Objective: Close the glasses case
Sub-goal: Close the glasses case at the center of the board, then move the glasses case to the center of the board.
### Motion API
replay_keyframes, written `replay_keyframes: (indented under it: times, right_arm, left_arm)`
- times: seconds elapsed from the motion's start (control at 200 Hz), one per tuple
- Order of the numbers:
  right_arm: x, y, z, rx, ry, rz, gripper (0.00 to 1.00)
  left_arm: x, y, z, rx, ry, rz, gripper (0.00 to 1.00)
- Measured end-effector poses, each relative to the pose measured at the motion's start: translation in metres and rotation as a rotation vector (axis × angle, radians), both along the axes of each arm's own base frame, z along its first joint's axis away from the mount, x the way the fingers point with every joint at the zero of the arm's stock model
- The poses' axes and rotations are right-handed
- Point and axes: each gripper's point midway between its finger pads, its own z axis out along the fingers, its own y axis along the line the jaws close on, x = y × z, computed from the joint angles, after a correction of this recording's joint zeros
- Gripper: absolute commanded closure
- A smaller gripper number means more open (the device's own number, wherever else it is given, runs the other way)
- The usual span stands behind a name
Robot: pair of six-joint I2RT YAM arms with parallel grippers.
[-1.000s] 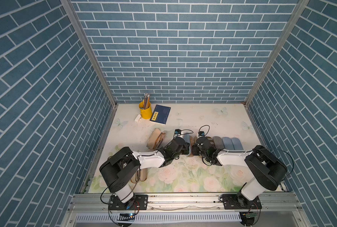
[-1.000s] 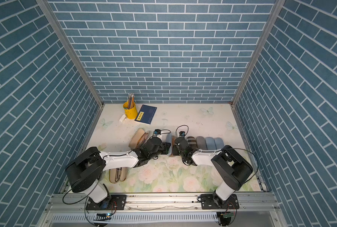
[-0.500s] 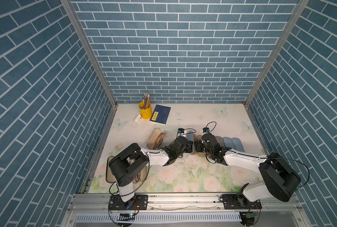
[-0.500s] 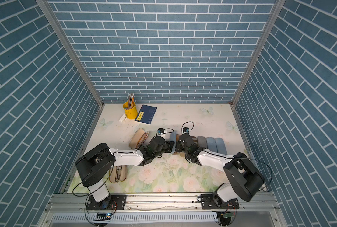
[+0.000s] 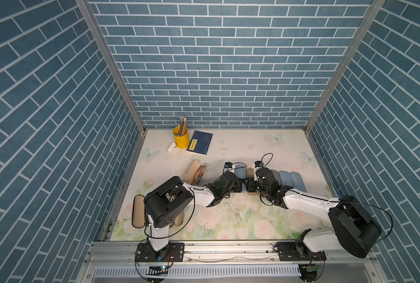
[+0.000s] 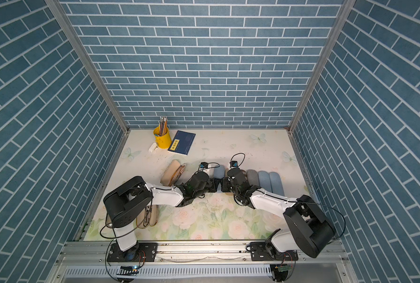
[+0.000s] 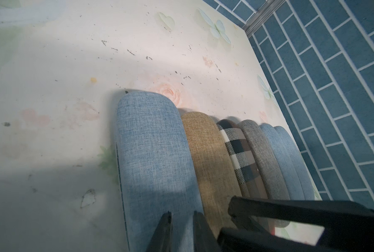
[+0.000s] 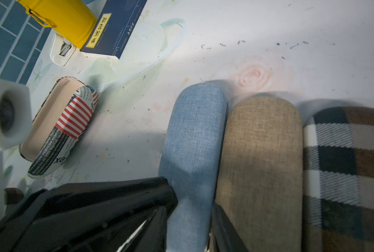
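Note:
The glasses case (image 5: pixel 240 171) (image 6: pixel 219 171) is light blue fabric. It lies closed, leftmost in a row of cases. My left gripper (image 5: pixel 240 189) (image 7: pixel 182 215) hovers over its near end, slightly open, with nothing between its fingers. My right gripper (image 5: pixel 251 190) (image 8: pixel 191 218) faces it from the right. Its jaws stand apart on either side of the blue case (image 8: pixel 194 141), so it is open. Whether its fingers touch the fabric I cannot tell.
A tan case (image 7: pixel 210 152), a plaid case (image 8: pixel 345 163), a grey one and two blue ones lie packed to the right. A flag-print case (image 5: pixel 195 174) stands open to the left. A yellow pencil cup (image 5: pixel 180 138) and a navy book (image 5: pixel 200 145) sit at the back. Another tan case (image 5: pixel 137 213) lies by the left base.
The right gripper's jaws have parted around the blue case. Both arms have shifted, the right elbow swinging out to the right. The grippers stay at the case's near end.

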Motion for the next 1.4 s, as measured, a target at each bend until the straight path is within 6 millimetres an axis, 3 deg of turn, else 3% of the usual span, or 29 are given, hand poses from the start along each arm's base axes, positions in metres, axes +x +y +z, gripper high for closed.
replay_keyframes:
  times: [0.21, 0.365, 0.645, 0.99, 1.16, 1.4]
  right_arm:
    - [0.002, -0.008, 0.027, 0.046, -0.065, -0.022, 0.53]
    - [-0.004, -0.019, 0.027, 0.057, -0.07, -0.032, 0.52]
    - [-0.008, -0.013, 0.018, 0.07, -0.04, 0.002, 0.54]
    - [-0.007, -0.003, -0.003, 0.076, 0.006, 0.035, 0.66]
    - [-0.009, 0.001, -0.023, 0.06, 0.053, 0.051, 0.66]
    - [0.001, 0.013, -0.029, 0.072, 0.063, 0.07, 0.67]
  left_arm:
    - [-0.011, 0.009, 0.0, -0.009, 0.02, -0.005, 0.69]
    - [-0.025, 0.02, 0.0, -0.006, 0.05, -0.013, 0.55]
    - [-0.025, 0.03, 0.044, -0.072, -0.006, 0.01, 0.45]
    - [-0.031, 0.062, 0.007, -0.025, 0.061, 0.059, 0.45]
    - [-0.03, 0.067, 0.004, -0.031, 0.066, 0.069, 0.45]
    - [-0.027, 0.077, 0.011, -0.046, 0.054, 0.089, 0.45]
